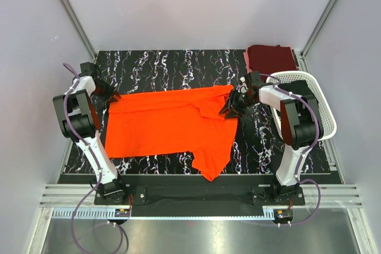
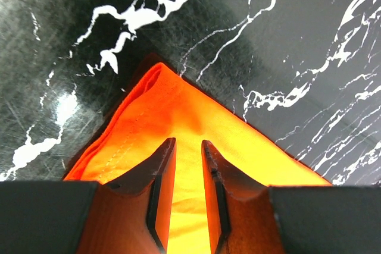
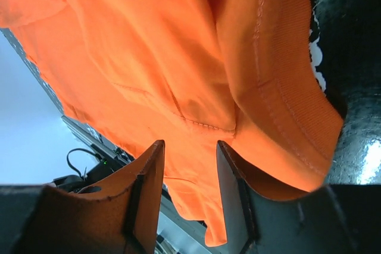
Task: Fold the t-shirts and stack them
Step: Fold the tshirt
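The orange shirt is lying spread across the middle of the black marbled table, stretching sideways between the two arms. Its body is lying mostly flat, with creases running along its far edge. One sleeve is trailing toward the near edge of the table, and the cloth is bunching up at its right end.

The left claw is sitting at the shirt's far left corner. In the left wrist view its fingers are standing close together with orange cloth lying beneath the open gap between them, and a folded, pointed corner of the shirt is sticking out beyond the tips onto the table.

The right claw is sitting at the bunched right end. In the right wrist view its fingers are standing a little apart, with orange cloth filling the gap and a ribbed, stitched band curling past the right finger. Whether they are actually gripping the cloth I cannot tell.

The maroon shirt is lying folded at the far right corner of the table, just behind the white basket, apart from both claws.
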{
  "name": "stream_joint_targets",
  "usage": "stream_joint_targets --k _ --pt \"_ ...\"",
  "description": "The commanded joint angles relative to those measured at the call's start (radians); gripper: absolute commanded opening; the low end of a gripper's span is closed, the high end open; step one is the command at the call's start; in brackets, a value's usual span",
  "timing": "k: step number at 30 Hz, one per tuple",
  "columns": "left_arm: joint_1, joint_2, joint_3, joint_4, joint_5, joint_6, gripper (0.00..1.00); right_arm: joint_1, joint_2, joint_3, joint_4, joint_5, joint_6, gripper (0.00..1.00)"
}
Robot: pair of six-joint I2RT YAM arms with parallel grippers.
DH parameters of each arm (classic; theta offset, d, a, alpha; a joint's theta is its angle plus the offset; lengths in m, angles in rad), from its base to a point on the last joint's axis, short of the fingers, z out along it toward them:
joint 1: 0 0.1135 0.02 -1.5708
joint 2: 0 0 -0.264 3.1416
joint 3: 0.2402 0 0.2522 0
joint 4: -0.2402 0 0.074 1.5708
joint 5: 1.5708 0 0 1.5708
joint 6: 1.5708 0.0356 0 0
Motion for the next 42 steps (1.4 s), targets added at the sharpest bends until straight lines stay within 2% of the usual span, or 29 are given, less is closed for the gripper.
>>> stream_joint_targets --k 1,17,20,23,24,25,29,34,38,42 --pt "-0.003 0.001 0.038 -0.009 0.042 0.013 0.29 0.001 0.008 0.001 0.041 -0.026 0.01 0.47" --pt "-0.005 0.013 0.051 -0.009 0.05 0.022 0.31 0.01 0.06 -0.013 0.058 -0.001 0.003 0.46" --pt "-0.003 0.016 0.055 -0.009 0.053 0.022 0.31 0.016 0.076 0.01 0.056 -0.009 0.011 0.42" --pt "-0.005 0.015 0.057 -0.009 0.053 0.022 0.31 0.018 0.064 0.033 0.035 -0.016 0.014 0.26" --pt "-0.003 0.015 0.058 -0.009 0.053 0.024 0.31 0.021 0.045 0.038 0.026 -0.018 0.02 0.14" --pt "-0.003 0.013 0.06 -0.011 0.051 0.025 0.31 0.019 0.033 0.044 0.015 -0.021 0.025 0.12" --pt "-0.005 0.011 0.055 -0.008 0.047 0.028 0.31 0.021 -0.019 0.087 -0.055 -0.071 0.049 0.07" --pt "-0.005 0.015 0.049 -0.002 0.048 0.027 0.31 0.033 -0.047 0.078 -0.059 -0.277 0.12 0.02" --pt "-0.006 0.015 0.048 -0.008 0.042 0.036 0.31 0.036 -0.067 0.087 -0.184 -0.282 0.046 0.0" --pt "-0.005 0.018 0.037 -0.002 0.047 0.031 0.31 0.045 -0.061 0.009 -0.178 -0.303 0.02 0.0"
